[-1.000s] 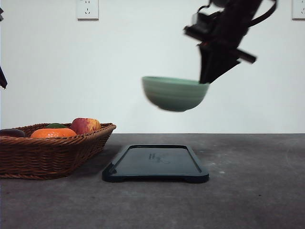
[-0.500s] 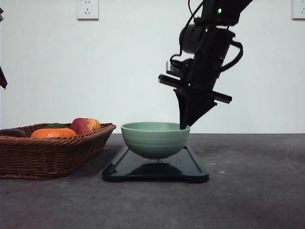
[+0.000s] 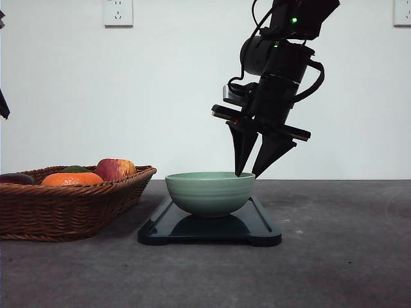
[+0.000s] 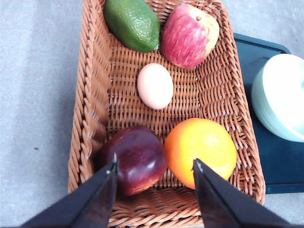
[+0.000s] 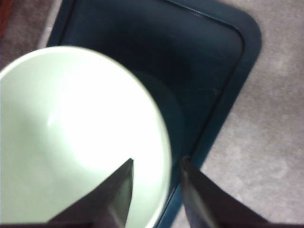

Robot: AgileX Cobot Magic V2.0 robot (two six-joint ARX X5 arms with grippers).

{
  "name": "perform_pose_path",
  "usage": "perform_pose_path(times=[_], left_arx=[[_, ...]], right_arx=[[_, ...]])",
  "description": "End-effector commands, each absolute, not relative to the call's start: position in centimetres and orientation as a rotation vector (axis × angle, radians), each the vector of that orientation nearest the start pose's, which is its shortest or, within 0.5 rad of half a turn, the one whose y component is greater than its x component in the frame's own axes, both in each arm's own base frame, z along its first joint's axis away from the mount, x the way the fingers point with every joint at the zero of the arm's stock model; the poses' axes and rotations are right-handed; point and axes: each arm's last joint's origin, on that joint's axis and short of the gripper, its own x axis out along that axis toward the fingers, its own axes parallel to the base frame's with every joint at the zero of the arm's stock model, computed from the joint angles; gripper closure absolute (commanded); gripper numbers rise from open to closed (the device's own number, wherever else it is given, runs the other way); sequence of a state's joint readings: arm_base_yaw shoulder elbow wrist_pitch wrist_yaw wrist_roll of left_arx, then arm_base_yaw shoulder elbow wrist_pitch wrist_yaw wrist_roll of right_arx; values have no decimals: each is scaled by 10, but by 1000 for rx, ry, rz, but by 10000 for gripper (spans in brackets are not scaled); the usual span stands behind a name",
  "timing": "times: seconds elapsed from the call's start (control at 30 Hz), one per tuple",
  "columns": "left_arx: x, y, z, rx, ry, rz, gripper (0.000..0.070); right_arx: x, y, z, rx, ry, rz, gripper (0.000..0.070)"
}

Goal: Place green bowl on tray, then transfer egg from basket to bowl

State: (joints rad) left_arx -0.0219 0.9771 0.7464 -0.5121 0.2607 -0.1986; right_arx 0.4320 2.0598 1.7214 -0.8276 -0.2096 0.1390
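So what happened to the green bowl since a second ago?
The right gripper carried the green bowl down from the air and set it on the tray. Now its fingers have opened and straddle the bowl's rim, so it has let go. The basket with its fruit, the egg and the left gripper open above it look unchanged.

Lab-like test bench, bare white wall (image 3: 160, 96), wall sockets (image 3: 117, 12), grey tabletop (image 3: 334, 256)

avocado (image 4: 133, 23), red apple (image 4: 190, 35), orange (image 4: 200, 152), dark plum (image 4: 137, 159), wall socket (image 3: 117, 12)
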Motion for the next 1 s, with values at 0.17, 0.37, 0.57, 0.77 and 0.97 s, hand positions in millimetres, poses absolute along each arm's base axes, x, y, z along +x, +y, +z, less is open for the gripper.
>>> perform_pose_path(times=[0.17, 0.37, 0.57, 0.77, 0.97], left_arx=[[198, -12, 266, -268, 740, -205, 390], [198, -12, 266, -257, 738, -208, 390], [197, -12, 266, -260, 750, -206, 390], [197, -12, 265, -260, 757, -206, 390], [196, -12, 265, -262, 766, -206, 390]], right_arx=[[381, 186, 260, -32, 1130, 516, 501], [353, 174, 292, -68, 1012, 470, 501], [303, 149, 285, -50, 838, 508, 501], [244, 121, 276, -48, 760, 515, 501], [194, 94, 268, -55, 658, 453, 501]])
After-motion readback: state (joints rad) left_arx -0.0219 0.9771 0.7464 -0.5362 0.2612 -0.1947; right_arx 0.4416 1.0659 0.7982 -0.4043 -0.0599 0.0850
